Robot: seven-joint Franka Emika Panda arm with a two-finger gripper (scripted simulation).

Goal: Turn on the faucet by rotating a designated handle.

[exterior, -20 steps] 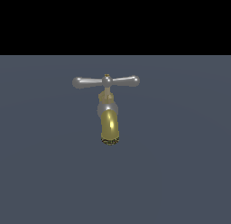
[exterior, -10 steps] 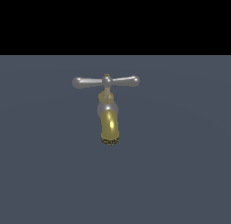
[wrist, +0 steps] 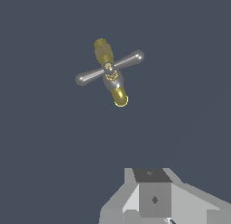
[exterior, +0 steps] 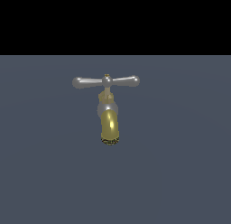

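Slim silver crossbar handle [exterior: 106,81] tops my brass-spouted faucet [exterior: 109,123]; grey gripper [wrist: 155,200] well apart, opening indiscernible.

Item: flat, plain slate-grey matte surface [exterior: 180,173], lying level and filling the lower part of the exterior view; also filling the wrist view [wrist: 45,151]. Item: featureless black backdrop band [exterior: 115,22], running across the top of the exterior view.
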